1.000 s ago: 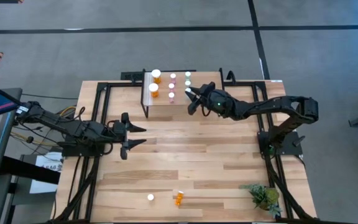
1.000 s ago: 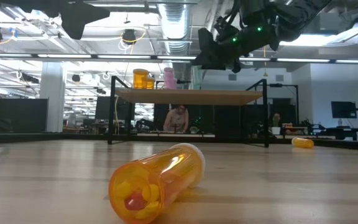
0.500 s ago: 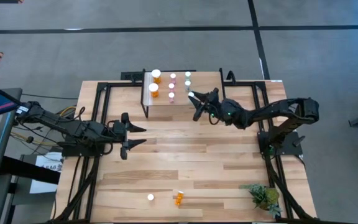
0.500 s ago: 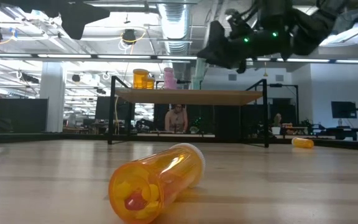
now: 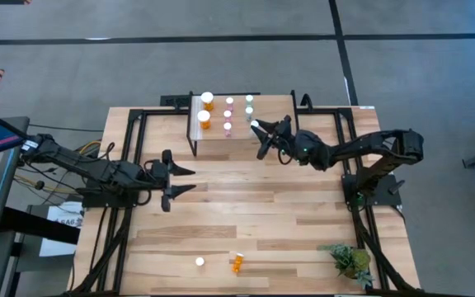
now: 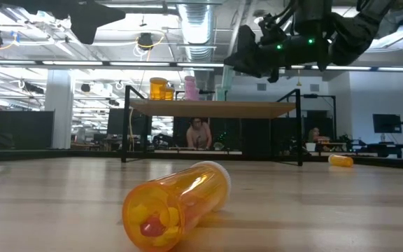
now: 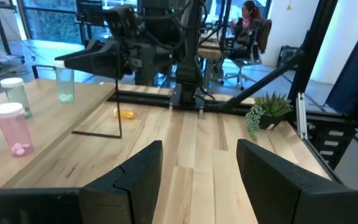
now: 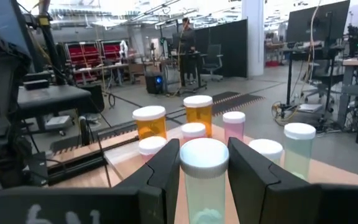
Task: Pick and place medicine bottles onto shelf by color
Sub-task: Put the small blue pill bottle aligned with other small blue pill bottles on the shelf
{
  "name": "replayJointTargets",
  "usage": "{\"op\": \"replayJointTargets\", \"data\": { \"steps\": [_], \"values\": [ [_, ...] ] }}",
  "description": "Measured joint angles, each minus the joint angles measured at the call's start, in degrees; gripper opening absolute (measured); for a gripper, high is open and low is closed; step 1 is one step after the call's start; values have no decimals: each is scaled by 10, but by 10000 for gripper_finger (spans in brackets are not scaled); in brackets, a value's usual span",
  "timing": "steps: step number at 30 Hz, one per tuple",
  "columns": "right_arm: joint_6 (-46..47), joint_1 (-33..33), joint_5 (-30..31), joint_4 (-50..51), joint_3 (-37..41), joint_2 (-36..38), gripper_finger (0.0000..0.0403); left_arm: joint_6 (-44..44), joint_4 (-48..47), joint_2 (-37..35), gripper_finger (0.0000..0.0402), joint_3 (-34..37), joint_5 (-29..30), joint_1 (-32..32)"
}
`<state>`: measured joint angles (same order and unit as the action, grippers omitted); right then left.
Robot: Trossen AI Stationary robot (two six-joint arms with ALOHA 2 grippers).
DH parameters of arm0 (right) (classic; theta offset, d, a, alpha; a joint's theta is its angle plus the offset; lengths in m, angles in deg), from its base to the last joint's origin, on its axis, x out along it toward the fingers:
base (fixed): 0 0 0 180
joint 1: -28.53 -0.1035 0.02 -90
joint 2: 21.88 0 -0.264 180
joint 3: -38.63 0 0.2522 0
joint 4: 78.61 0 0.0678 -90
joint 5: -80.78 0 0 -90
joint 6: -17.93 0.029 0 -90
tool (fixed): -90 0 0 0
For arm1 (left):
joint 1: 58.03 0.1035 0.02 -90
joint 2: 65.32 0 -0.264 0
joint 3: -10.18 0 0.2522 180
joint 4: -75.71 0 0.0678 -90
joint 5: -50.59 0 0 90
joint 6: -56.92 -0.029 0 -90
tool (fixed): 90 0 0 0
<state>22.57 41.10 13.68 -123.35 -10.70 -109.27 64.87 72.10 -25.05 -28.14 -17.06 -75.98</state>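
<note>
The shelf (image 5: 221, 140) stands at the table's far middle. It carries two orange bottles (image 5: 205, 109), three pink ones (image 5: 228, 114) and two teal ones (image 5: 249, 104), all upright. My right gripper (image 5: 258, 129) reaches level over the shelf's right part, shut on a teal bottle (image 8: 204, 186) with a white cap (image 5: 255, 124). My left gripper (image 5: 184, 180) waits open at the table's left, above the tabletop. An orange bottle (image 5: 237, 264) lies on its side near the front edge, beside a white-capped bottle (image 5: 199, 261). My right gripper pinches the teal bottle between its two fingers (image 8: 166, 168), on the bottle's two sides just below the cap (image 8: 194, 190). The fingers come level from the table's right side. The bottle stands upright; whether its bottom touches the shelf, I cannot tell.
A small green plant (image 5: 350, 260) sits at the near right corner. In the low view, another orange bottle (image 6: 340, 160) lies to the right of the shelf. Black frame rails (image 5: 130, 157) run along the table's left and right sides. People sit in the room behind the table.
My right gripper has tipped up to nearly level and drawn slightly toward the table's right edge, keeping the teal bottle over the shelf's right part. The bottle has stayed upright in the hold.
</note>
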Motion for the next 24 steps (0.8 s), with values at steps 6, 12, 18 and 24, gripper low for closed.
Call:
{"op": "replayJointTargets", "data": {
  "steps": [6, 12, 18, 24],
  "values": [
    [26, -7, 26, 44, -10, 0, 128, -2, 1, 7, 194, 0, 4, 0],
    [3, -17, 42, 61, -36, 0, 128, -2, 2, 11, 194, 0, 7, 0],
    [-20, -17, 15, 144, -62, 0, 128, -7, 7, 10, 194, 0, 8, 0],
    [30, -16, 55, 139, -63, 0, 128, -7, 8, 10, 194, 0, 8, 0]
  ]
}}
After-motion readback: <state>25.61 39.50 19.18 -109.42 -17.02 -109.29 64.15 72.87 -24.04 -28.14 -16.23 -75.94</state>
